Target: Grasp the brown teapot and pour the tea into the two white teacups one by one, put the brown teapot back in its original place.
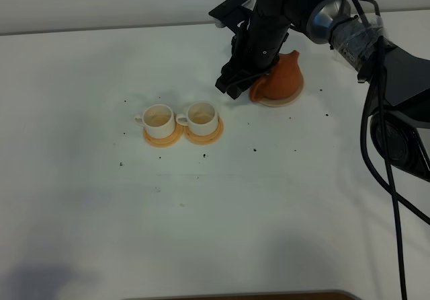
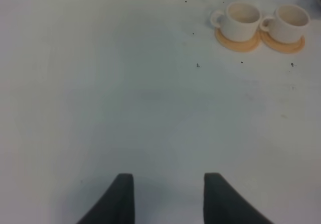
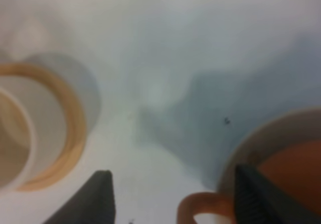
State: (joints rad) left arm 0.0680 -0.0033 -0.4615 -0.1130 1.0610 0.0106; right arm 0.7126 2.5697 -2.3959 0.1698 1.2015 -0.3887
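**High view.**
- Teapot [image 1: 282, 78]: upright on its saucer [image 1: 285, 101], toward the back of the counter [image 1: 101, 212].
- Right gripper [image 1: 230, 88]: low, just beside the teapot on the side facing the cups [image 1: 158, 118]. The spread of its fingers cannot be read from here.
- Cups: side by side, each on a coaster [image 1: 163, 140], near the teapot but apart from it.

**Left wrist view.**
- Left gripper [image 2: 169, 178]: released and empty over bare counter, well apart from the cups.

**Right wrist view (blurred).**
- Right gripper [image 3: 173, 174]: released, fingers spread. The handle [image 3: 198, 206] lies between them, unpinched.
- One cup's inside looks tan.

**Step, judged.** Pouring is probably done and the teapot is back on the saucer, though a first grasp cannot be ruled out.

**Next move.** If pouring is done, withdraw straight back without snagging the handle.
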